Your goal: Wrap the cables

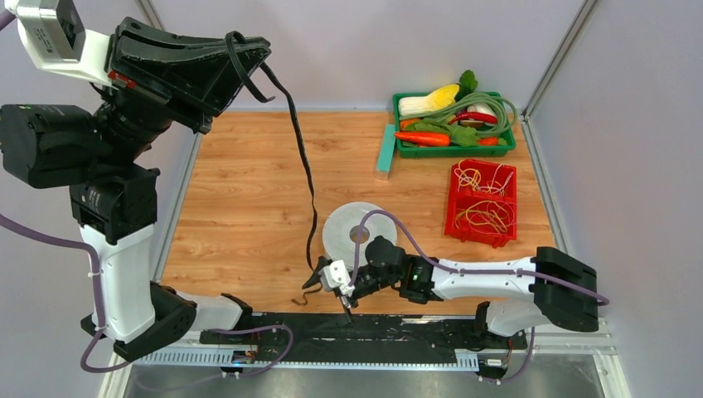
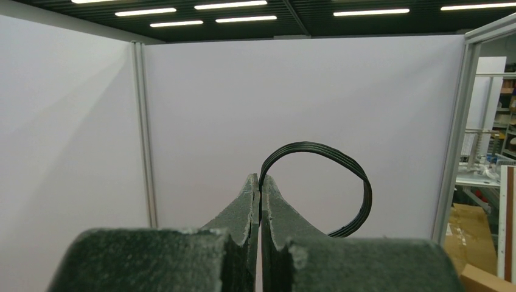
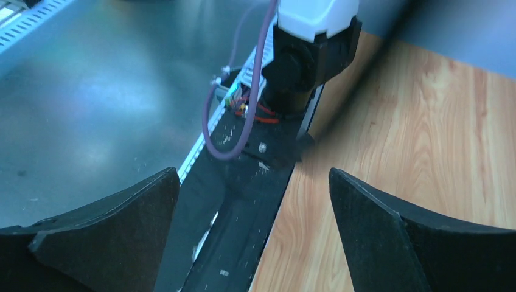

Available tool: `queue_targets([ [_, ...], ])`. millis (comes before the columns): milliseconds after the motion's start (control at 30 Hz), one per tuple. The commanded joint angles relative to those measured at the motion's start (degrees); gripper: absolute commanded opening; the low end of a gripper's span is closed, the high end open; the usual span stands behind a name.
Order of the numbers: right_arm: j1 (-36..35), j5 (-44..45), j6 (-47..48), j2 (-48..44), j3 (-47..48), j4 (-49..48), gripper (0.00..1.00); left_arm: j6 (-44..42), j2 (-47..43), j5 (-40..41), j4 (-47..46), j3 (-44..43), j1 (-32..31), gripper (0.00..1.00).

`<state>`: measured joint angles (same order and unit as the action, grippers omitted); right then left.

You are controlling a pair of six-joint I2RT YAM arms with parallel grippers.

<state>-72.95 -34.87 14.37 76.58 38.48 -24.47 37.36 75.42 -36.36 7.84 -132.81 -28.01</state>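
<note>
The cable (image 1: 305, 170) is a thin black cord. My left gripper (image 1: 249, 62) is raised high at the far left and is shut on it. In the left wrist view the fingertips (image 2: 252, 190) pinch several strands, which curl into a loop (image 2: 362, 188) to the right of them. From there the cord hangs down to the wooden table, and its tail lies near the front edge (image 1: 305, 297). My right gripper (image 1: 320, 278) sits low beside that tail. In the right wrist view my right gripper (image 3: 254, 188) is open, with the cord between its fingers (image 3: 128, 219).
A grey round disc (image 1: 344, 222) lies just behind the right gripper. A red tray (image 1: 454, 217) of rubber bands stands at the right, and a green tray (image 1: 454, 152) of vegetables with a green hose at the back right. A teal block (image 1: 385, 153) lies beside the green tray. The black base plate (image 3: 243, 201) runs along the table's front edge.
</note>
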Motion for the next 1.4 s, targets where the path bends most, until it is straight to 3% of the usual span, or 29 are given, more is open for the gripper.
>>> queue_targets([
  [0, -0.18, -3.72, 0.75, 3.40, 7.21, -7.08, 1.00, 1.31, -1.59, -0.11, -2.74, -0.08, 0.24, 0.00],
  [67, -0.18, -2.84, -0.83, 4.02, 8.10, -8.40, 0.96, 0.87, -1.94, -0.12, -2.83, 0.10, 0.32, 0.00],
  [200, -0.18, 0.67, -4.08, 3.32, 6.35, -10.42, 0.64, -0.97, -2.64, 1.20, -2.47, 0.71, 0.15, 0.00],
  [267, -0.18, 2.08, -4.09, 2.27, 4.86, -9.46, 0.41, -2.29, -3.34, 2.51, -2.04, 1.59, 0.24, 0.00],
  [333, -0.18, 2.70, -3.21, 0.86, 3.10, -7.27, 0.27, -4.13, -3.78, 4.18, -0.90, 2.12, 0.32, 0.00],
  [500, 1.49, 6.22, -4.26, -3.79, 1.42, 3.96, 0.11, -11.95, -5.10, 10.94, 3.49, 2.38, 0.41, 0.00],
  [600, 4.82, 7.71, -4.97, -8.27, 0.72, 12.75, 0.02, -18.18, -6.24, 21.28, 9.02, 2.30, 0.32, 0.00],
  [733, 10.62, 10.26, -2.52, -16.70, 0.37, 26.98, 0.00, -28.81, -7.39, 38.95, 17.55, 3.78, 0.41, 0.00],
  [833, 14.75, 13.94, 2.40, -23.91, 1.42, 38.93, 0.00, -34.28, -9.31, 46.97, 19.49, 9.48, 1.72, 0.00],
  [1000, 22.83, 21.76, 13.47, -33.67, 6.33, 60.29, 0.00, -30.43, -13.10, 45.24, 21.43, 20.74, 9.01, 0.00],
  [1133, 30.74, 22.39, 22.70, -38.68, 9.50, 76.64, 0.00, -23.85, -13.37, 41.03, 21.70, 26.89, 16.91, 0.00],
  [1300, 39.35, 21.78, 28.34, -42.73, 11.00, 88.26, 0.00, -14.96, -12.58, 26.64, 15.48, 37.43, 27.37, 0.00],
  [1367, 42.08, 21.78, 29.04, -43.44, 11.44, 90.20, 0.00, -16.61, -12.22, 25.29, 13.36, 40.08, 29.49, 0.00],
])
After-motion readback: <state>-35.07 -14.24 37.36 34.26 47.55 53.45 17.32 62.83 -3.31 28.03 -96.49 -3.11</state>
